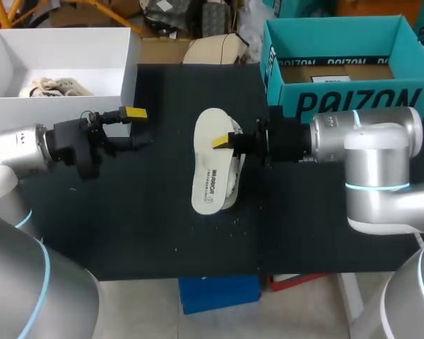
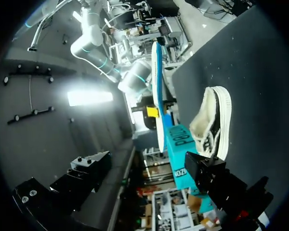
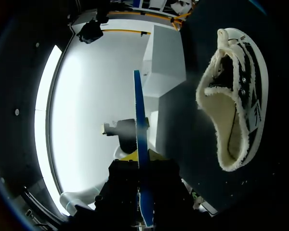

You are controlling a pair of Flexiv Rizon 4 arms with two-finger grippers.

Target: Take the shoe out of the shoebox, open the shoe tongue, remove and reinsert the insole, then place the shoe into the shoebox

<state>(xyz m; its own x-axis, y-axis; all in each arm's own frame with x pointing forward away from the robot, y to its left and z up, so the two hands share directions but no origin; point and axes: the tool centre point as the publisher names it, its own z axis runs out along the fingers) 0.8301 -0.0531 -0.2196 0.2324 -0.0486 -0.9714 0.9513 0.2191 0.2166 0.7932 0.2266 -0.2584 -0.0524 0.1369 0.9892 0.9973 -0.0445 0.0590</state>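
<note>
Right gripper (image 1: pixel 222 143): clamped on the insole (image 1: pixel 212 164), one yellow tip on its upper face; the right wrist view showed the insole edge-on between the two fingers.
Insole: held above the shoe (image 1: pixel 235 176), printed flat face up, long axis running from the table's far side to its near side. Could not tell toe from heel end.
Left gripper (image 1: pixel 136 127): fingers spread, nothing between them, touching nothing; it hung over the black mat (image 1: pixel 148 226), left of the insole and apart from it.
Shoe: on the mat mid-table, mostly hidden under the insole in the head view, long axis roughly along the insole's. The wrist views showed its fleecy lining and open mouth.
White box (image 1: pixel 56 113): far left corner, well apart from the shoe.
</note>
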